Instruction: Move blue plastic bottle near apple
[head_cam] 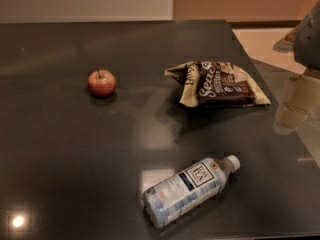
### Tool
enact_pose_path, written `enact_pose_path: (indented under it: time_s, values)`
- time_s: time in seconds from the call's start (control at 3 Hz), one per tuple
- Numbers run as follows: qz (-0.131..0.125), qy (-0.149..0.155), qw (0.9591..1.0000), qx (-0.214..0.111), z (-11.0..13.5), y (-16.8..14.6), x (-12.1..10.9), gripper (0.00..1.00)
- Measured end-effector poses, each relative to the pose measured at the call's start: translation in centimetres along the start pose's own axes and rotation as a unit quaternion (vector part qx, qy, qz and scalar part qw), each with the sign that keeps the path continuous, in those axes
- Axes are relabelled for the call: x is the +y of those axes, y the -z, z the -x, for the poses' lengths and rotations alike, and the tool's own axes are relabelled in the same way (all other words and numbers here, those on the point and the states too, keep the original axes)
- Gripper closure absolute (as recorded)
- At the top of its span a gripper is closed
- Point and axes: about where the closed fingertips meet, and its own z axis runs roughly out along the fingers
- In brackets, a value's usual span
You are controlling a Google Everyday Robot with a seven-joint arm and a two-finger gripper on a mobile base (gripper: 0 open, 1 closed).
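Your blue plastic bottle (187, 191) lies flat, cap pointing upper right, the apple (101, 82) well to its upper left. The claw (294, 101) hangs up-right of it; it is fully open

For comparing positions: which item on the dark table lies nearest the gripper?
The crumpled brown snack bag, by the gripper at the right edge; the clear plastic bottle and small red apple lie farther.

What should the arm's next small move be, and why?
Probably bring the gripper, now at the right edge of view, over the blue plastic bottle. The bottle lies on its side at the front, ungrasped, and the apple sits well away at the back left, so a grasp likely comes first.
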Motion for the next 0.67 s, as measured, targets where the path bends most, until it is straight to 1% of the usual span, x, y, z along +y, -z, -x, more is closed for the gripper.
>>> enact_pose_path:
  time_s: [0.33,0.67]
  values:
    - [-0.001,0.001,1.0000,-0.001,0.0,0.1,0.0,0.00]
    - [0.011,0.041,0.9991,-0.002,1.3,-0.5,0.7,0.00]
